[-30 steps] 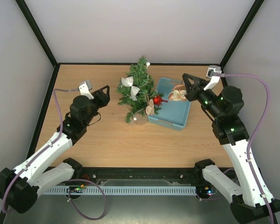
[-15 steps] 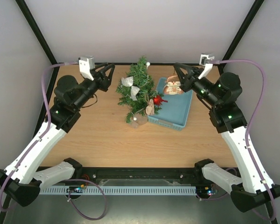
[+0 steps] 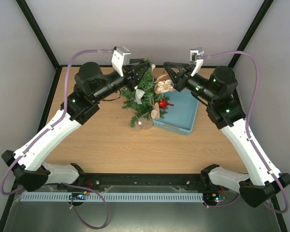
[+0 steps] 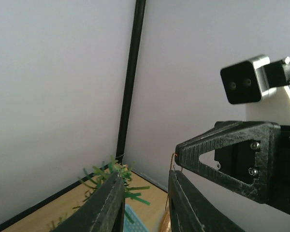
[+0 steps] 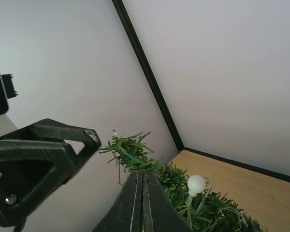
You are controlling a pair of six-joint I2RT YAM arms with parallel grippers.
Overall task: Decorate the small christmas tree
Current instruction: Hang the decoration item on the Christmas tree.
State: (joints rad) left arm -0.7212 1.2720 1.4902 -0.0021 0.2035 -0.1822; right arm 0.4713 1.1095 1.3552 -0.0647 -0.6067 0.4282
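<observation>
One tree (image 3: pixel 144 99) stands centred on the surface (image 3: pixel 111 140), with one basket (image 3: pixel 183 116) just beside it on the right. Your right jaws are clenched on one tan ornament (image 3: pixel 161 88) at the treetop. Your left jaws, released, face them. Bare surface runs to the near edge.

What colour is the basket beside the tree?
Light blue basket, best seen in the top external view.

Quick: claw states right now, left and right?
Left claw: open, holding nothing.
Right claw: closed, with an ornament dangling from it.
</observation>
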